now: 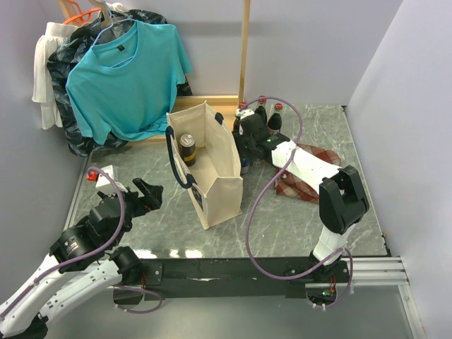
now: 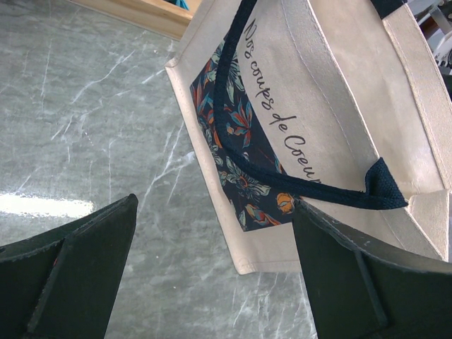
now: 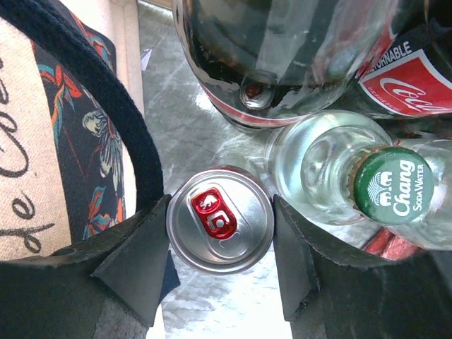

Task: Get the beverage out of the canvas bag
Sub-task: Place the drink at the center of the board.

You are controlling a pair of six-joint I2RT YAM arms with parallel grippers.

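Note:
The cream canvas bag (image 1: 219, 176) with navy handles stands open mid-table, and a dark gold-topped can (image 1: 187, 148) is upright inside it. My right gripper (image 3: 220, 212) is outside the bag's right wall, shut on a beverage can (image 3: 220, 220) with a silver top and red tab; both pads touch its sides. In the top view this gripper (image 1: 247, 150) sits between the bag and the bottles. I cannot tell whether the held can rests on the table. My left gripper (image 2: 215, 205) is open and empty, left of the bag's printed corner (image 2: 247, 212).
Coca-Cola bottles (image 3: 282, 56) and a Chang soda water bottle (image 3: 385, 187) crowd close behind and right of the held can. A red plaid cloth (image 1: 311, 176) lies under the right arm. A teal shirt (image 1: 127, 78) hangs at back left beside a wooden post (image 1: 245, 49).

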